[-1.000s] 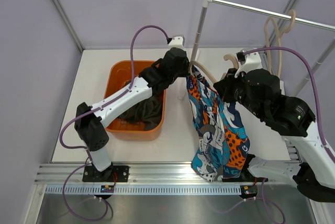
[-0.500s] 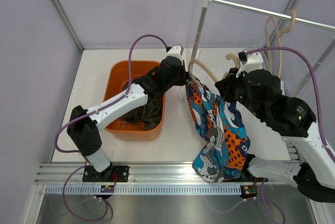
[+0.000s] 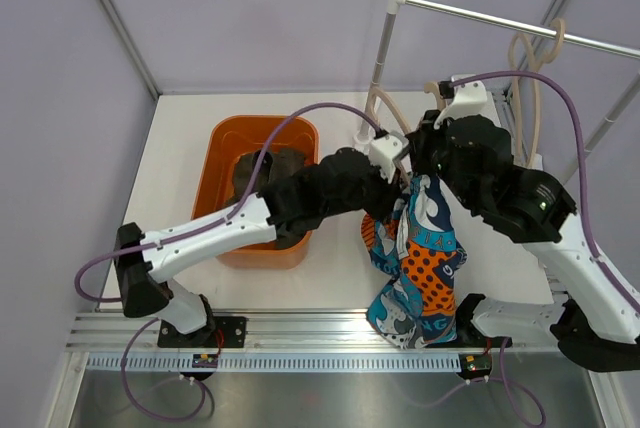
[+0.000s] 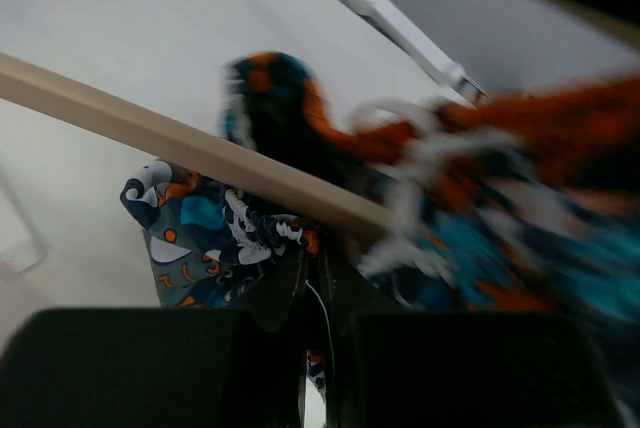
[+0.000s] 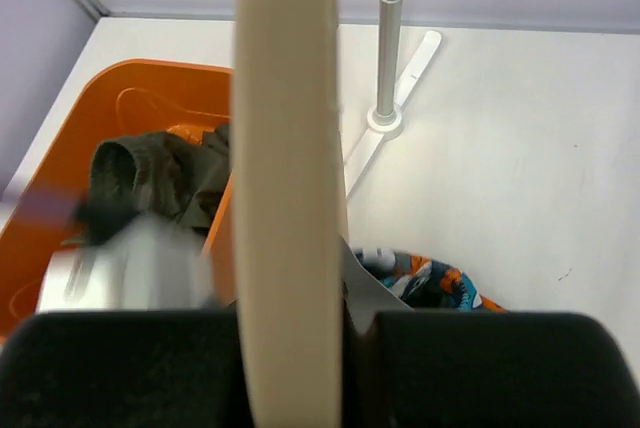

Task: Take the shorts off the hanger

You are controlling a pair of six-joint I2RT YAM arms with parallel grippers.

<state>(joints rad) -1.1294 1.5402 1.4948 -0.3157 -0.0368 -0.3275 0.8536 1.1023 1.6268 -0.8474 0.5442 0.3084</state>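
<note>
With the left gripper pinched shut on the blue-and-orange printed fabric shorts draped over the beige curved hanger clamped in the right gripper above the table and its right half, a snagged waistband could wrench it free.

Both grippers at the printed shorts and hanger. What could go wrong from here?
1. The printed shorts wrap the hanger bar; a pull by the left gripper may snag and twist the hanger out of the right gripper.
2. The two grippers sit crowded together and could collide.
</note>
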